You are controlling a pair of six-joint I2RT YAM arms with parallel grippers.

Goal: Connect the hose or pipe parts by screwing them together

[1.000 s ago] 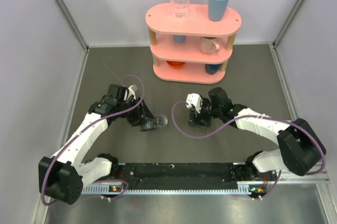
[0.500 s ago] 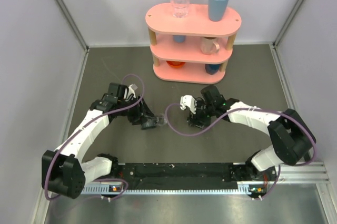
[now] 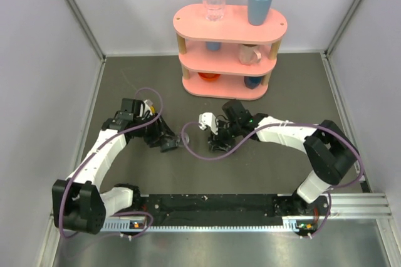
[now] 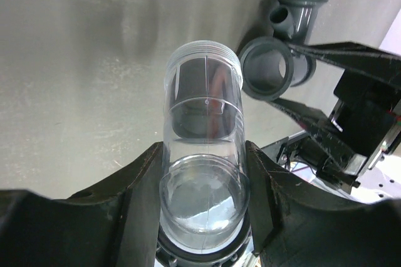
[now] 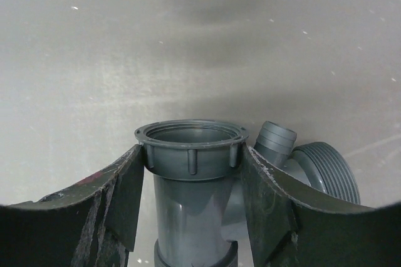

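My left gripper (image 4: 203, 149) is shut on the translucent smoky tube (image 4: 203, 107), its threaded end pointing away from the wrist. In the top view the left gripper (image 3: 170, 143) holds the tube (image 3: 186, 138) level, aimed right. My right gripper (image 5: 191, 151) is shut on the dark grey T-shaped fitting (image 5: 188, 217), both fingers against its ribbed ring nut. The fitting's open nut (image 4: 269, 69) faces the tube from a short gap, slightly off to the right in the left wrist view. In the top view the right gripper (image 3: 216, 140) sits just right of the tube's end.
A pink three-tier shelf (image 3: 229, 26) stands at the back with a clear glass (image 3: 213, 2) and a blue cup (image 3: 259, 5) on top and more cups on the lower tiers. Purple cables (image 3: 207, 154) loop beside both wrists. Grey walls enclose the dark table (image 3: 294, 91).
The right arm has carried the fitting left toward the tube while its jaws narrowed onto the ring nut. The left gripper shifted slightly up and left; the gap between the parts shrank.
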